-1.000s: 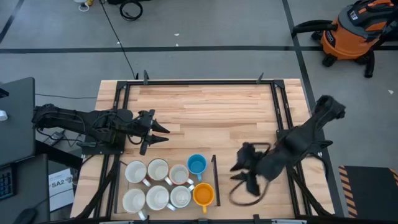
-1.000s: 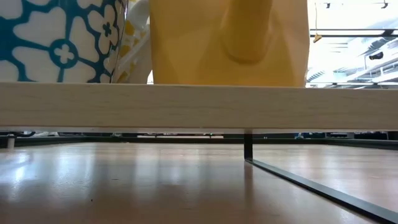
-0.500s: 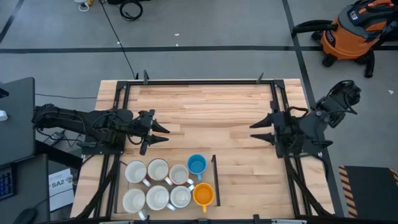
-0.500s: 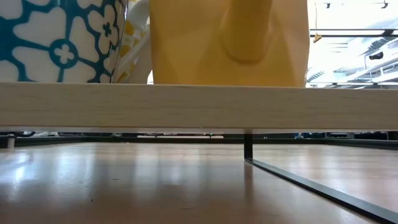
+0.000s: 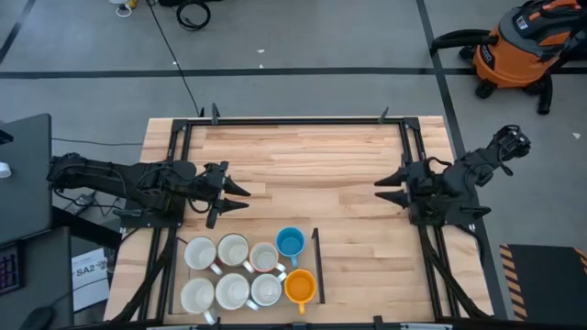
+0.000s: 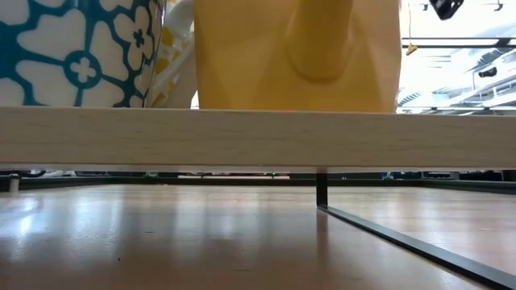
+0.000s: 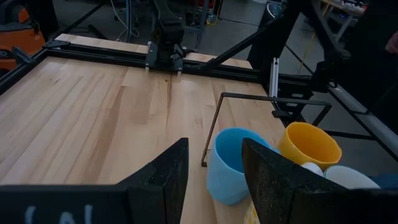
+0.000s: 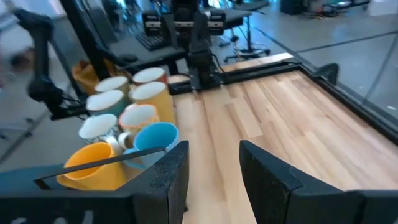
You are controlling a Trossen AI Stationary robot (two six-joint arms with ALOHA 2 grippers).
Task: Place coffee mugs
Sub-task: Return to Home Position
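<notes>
Eight coffee mugs stand upright on their bases in a cluster near the table's near edge. Several are white [image 5: 232, 291], one is blue [image 5: 290, 242] and one is orange-yellow [image 5: 300, 286]. My left gripper [image 5: 240, 194] hovers open at the table's left side, beyond the cluster, pointing right; its wrist view shows the blue mug [image 7: 233, 165] and the orange-yellow mug [image 7: 309, 146] ahead. My right gripper [image 5: 385, 188] hovers open at the right side, pointing left. Its wrist view shows the blue mug [image 8: 155, 140], the orange-yellow mug [image 8: 93, 165] and white mugs [image 8: 140, 115] off to one side.
A thin black frame [image 5: 316, 266] borders the mug cluster on its right. Black rails [image 5: 411, 156] run along the table's left, right and far sides. Bare wood [image 5: 312, 170] lies between the grippers. In the low view a pale wooden slat [image 6: 258, 137] crosses in front of the orange-yellow mug [image 6: 298, 52].
My right gripper has drawn back from just right of the mug cluster, moving toward the table's right and far edges, and has turned level so that it points left. In the last half second it only settled slightly further right. The mugs have stayed put.
</notes>
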